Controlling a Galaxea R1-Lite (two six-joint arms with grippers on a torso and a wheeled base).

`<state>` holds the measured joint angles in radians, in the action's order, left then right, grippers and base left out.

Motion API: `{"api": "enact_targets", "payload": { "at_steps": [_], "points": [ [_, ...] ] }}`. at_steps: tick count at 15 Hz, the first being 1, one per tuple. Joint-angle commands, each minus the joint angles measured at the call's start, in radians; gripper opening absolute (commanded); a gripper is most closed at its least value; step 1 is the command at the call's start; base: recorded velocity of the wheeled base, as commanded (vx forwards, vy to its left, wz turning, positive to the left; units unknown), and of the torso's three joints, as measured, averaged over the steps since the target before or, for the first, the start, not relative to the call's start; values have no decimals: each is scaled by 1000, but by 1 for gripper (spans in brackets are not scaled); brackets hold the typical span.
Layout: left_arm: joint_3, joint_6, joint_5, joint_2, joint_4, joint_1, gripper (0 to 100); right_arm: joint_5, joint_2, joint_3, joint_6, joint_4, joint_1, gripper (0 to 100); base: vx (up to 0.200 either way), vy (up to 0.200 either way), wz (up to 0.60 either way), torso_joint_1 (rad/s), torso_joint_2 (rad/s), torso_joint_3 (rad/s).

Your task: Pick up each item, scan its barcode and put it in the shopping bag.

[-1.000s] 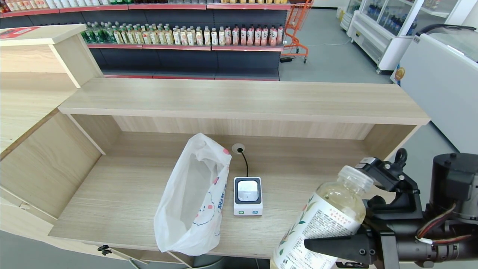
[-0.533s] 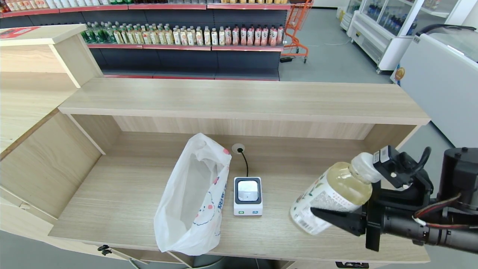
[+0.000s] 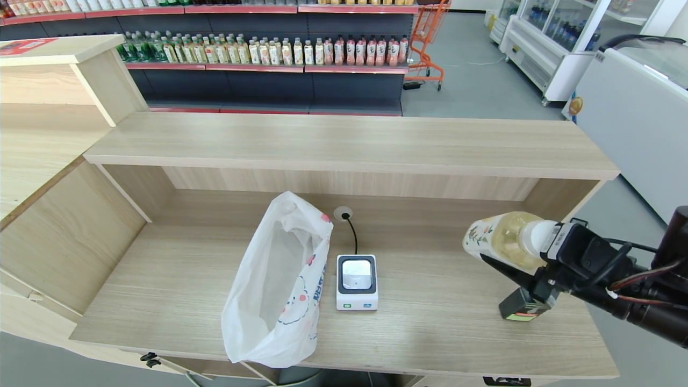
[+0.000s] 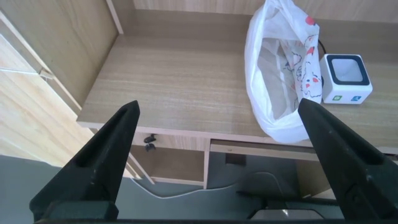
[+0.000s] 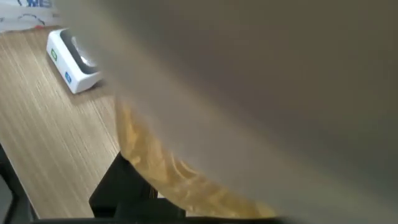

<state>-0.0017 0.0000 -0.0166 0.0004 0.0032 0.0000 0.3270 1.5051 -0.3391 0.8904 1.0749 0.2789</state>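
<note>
Shopping bag (image 3: 279,285), scanner (image 3: 357,282), then the drink bottle (image 3: 505,234) up in the air on the right.
The left gripper (image 4: 217,106) is hanging with fingers spread wide and nothing between them, over the wooden counter's (image 3: 161,290) front left. The white bag is lying mouth-open with the barcode scanner sitting just beside it. Well apart to the right, the right gripper (image 3: 500,252) is clamping the pale drink bottle, tipped nearly level, cap toward the wrist.

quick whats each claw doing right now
Left claw: open, holding nothing.
Right claw: closed on the bottle.
</note>
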Motion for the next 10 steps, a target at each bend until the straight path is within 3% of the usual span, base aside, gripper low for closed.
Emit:
{"api": "enact_targets", "payload": {
  "at_steps": [1, 6, 10],
  "points": [
    [0, 0, 0, 0, 0, 0, 100, 15, 15, 34, 59, 51, 8, 0, 0, 0, 0, 0, 0, 0],
    [0, 0, 0, 0, 0, 0, 100, 99, 10, 37, 165, 63, 19, 0, 0, 0, 0, 0, 0, 0],
    [0, 2, 0, 0, 0, 0, 100, 106, 12, 43, 160, 74, 6, 0, 0, 0, 0, 0, 0, 0]
  ]
}}
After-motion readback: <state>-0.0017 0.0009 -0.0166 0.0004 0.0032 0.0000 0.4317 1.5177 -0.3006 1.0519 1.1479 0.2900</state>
